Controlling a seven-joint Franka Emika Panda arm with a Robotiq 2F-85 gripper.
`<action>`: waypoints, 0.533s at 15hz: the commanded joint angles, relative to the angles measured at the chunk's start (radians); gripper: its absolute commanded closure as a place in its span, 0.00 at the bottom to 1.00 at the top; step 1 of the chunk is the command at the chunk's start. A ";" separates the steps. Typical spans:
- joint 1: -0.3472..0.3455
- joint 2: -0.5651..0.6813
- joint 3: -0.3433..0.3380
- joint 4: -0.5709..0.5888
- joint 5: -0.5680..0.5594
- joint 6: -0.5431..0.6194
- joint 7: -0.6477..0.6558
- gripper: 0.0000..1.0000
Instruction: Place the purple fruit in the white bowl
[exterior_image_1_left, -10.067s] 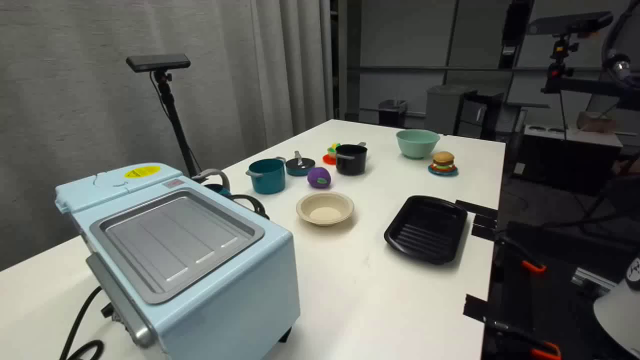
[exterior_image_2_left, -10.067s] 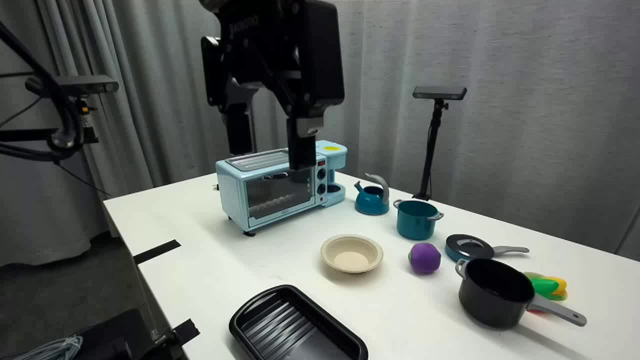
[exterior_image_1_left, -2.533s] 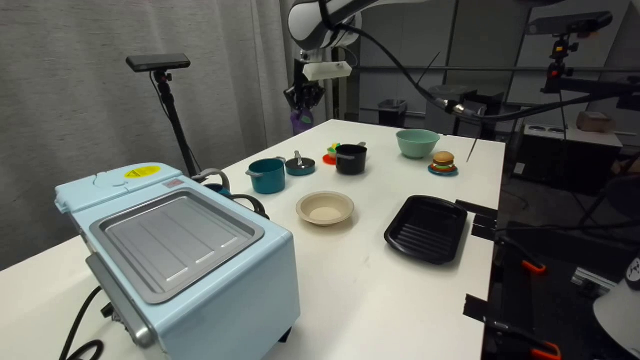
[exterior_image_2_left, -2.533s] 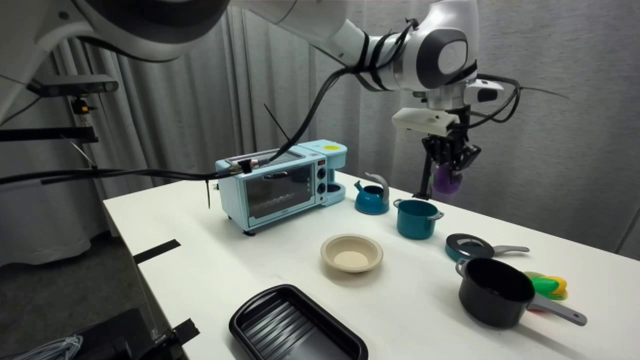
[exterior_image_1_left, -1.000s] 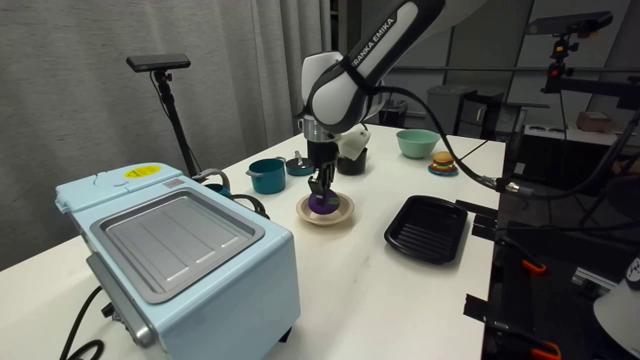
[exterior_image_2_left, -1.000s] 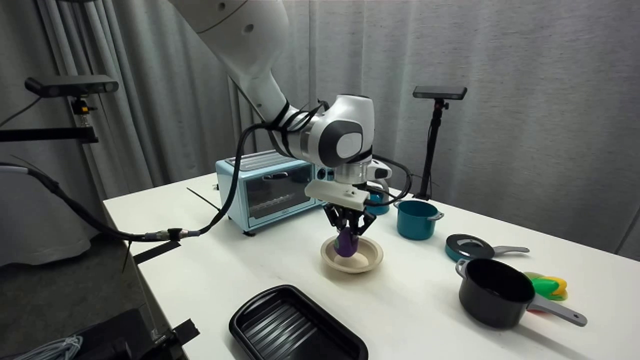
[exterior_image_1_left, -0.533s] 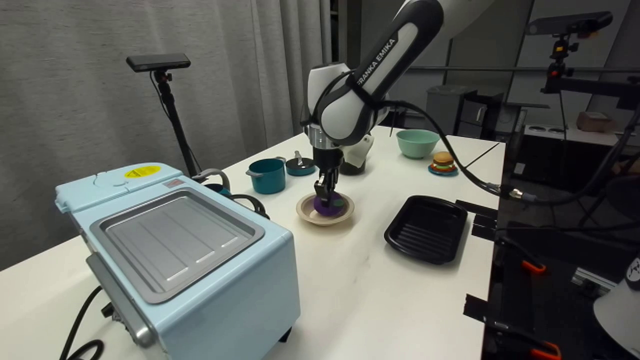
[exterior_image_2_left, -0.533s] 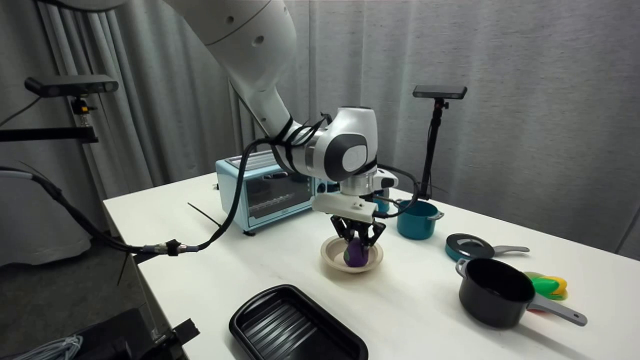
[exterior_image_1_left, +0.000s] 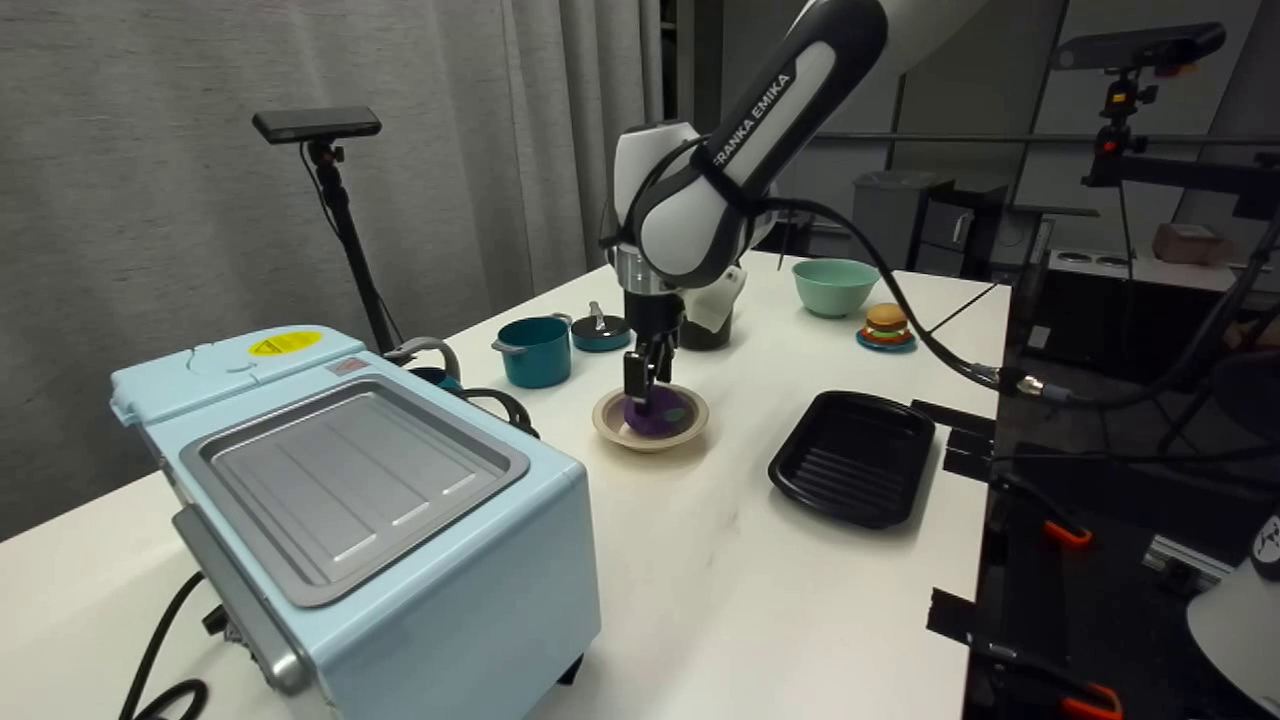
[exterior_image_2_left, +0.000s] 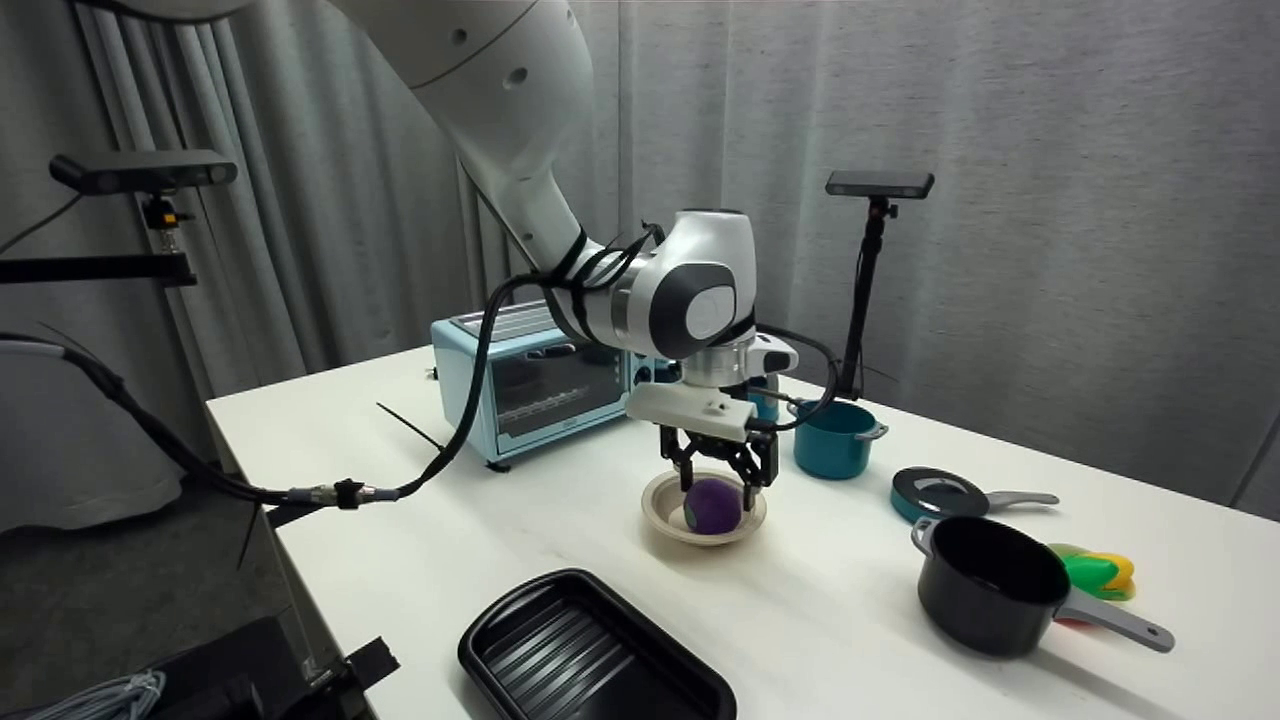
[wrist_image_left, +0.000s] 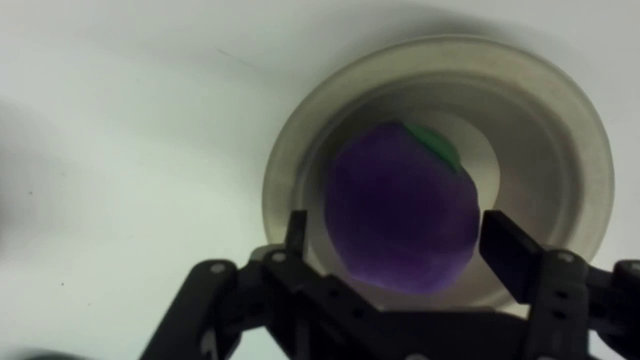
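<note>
The purple fruit (exterior_image_2_left: 713, 507), with a green leaf patch, rests inside the cream-white bowl (exterior_image_2_left: 657, 517). The fruit (exterior_image_1_left: 657, 413) and bowl (exterior_image_1_left: 608, 424) also show in an exterior view. My gripper (exterior_image_2_left: 718, 489) is low over the bowl with its fingers spread on either side of the fruit. In the wrist view the gripper (wrist_image_left: 396, 220) is open; a gap shows between the left finger and the fruit (wrist_image_left: 402, 200), and the right finger is very close to it. The bowl's rim (wrist_image_left: 440, 57) surrounds the fruit. The fruit's underside is hidden.
A light blue toaster oven (exterior_image_2_left: 550, 390) stands behind the bowl. A black ridged tray (exterior_image_1_left: 855, 458) lies near the table edge. A teal pot (exterior_image_2_left: 832, 440), lidded pan (exterior_image_2_left: 935, 492) and black pot (exterior_image_2_left: 990, 590) stand beside. A green bowl (exterior_image_1_left: 835, 287) and toy burger (exterior_image_1_left: 887, 325) are farther off.
The fruit was on the table, then was lifted high, and was carried down into the bowl. Half a second ago the gripper was shut on it; now the fingers have opened away from it.
</note>
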 joint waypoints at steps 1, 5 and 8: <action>0.003 -0.013 -0.009 0.005 -0.003 0.007 0.013 0.00; 0.012 -0.021 -0.016 0.010 -0.010 0.003 0.032 0.00; 0.001 -0.010 -0.005 0.009 0.001 -0.003 0.008 0.00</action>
